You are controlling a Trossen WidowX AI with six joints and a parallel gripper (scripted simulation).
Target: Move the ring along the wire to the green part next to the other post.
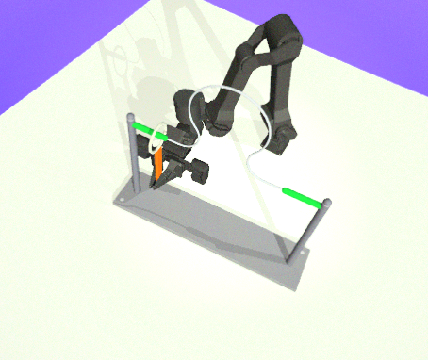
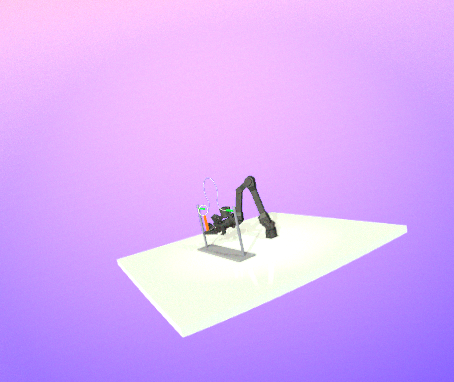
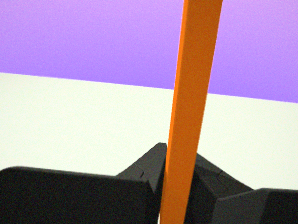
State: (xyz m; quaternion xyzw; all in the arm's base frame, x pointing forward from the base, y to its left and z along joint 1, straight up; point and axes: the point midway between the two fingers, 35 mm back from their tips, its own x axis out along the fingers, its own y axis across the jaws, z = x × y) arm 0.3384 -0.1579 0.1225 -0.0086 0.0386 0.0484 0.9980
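Because the ring [image 1: 150,144] [image 2: 199,211] must travel from the base plate's left end, my gripper [image 1: 154,185] [image 2: 207,231] [image 3: 170,152] is clenched on its orange handle [image 1: 158,165] [image 2: 206,223] [image 3: 192,85].

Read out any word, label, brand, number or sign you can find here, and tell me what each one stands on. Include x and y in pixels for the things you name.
There are none to read. The arm [image 1: 281,80] [image 2: 259,202], the claw [image 1: 154,187] [image 3: 170,152], the orange handle [image 1: 158,165] [image 2: 206,223] [image 3: 192,90] and the grey base plate [image 1: 238,237] [image 2: 225,253] show no legible text. Any tiny marking on the arm would be too small or blurred to make out.
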